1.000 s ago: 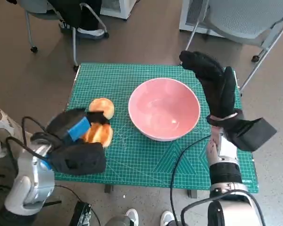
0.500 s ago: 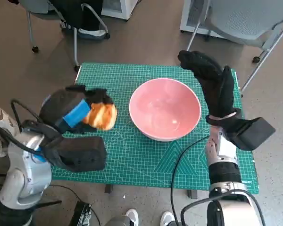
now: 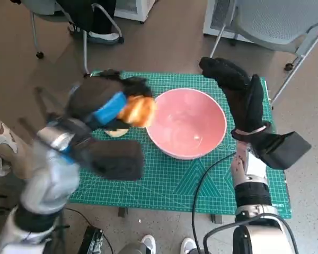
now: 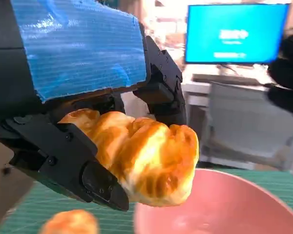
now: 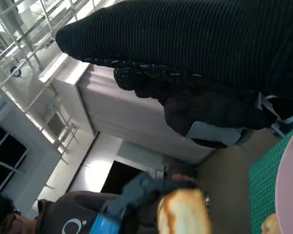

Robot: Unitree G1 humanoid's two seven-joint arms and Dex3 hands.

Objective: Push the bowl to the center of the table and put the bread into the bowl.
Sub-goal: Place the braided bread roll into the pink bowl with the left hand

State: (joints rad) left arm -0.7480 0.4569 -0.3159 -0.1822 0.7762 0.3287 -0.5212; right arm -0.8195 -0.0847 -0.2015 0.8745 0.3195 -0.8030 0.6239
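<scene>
The left hand (image 3: 103, 106), black with blue tape across its back, grips a golden, glossy bread roll (image 3: 137, 111) in the air just at the rim of the wide pink bowl (image 3: 186, 123) nearest the counter's left edge, so the bowl's hollow lies directly beyond the roll toward the counter's right edge, and this hand is much the nearer to it. The right hand (image 3: 238, 90) in its black knitted glove holds nothing, fingers extended, at the bowl's opposite side by the far right corner. The bowl sits about mid-counter on the green gridded cutting mat (image 3: 164, 180), with a second small roll (image 3: 116, 132) lying near the left edge, and chairs (image 3: 275, 24) stand on the brown floor beyond.

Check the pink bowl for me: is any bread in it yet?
Empty. The bowl shows only bare pink inside. The left hand holds one bread at its rim; another piece lies on the mat.
</scene>
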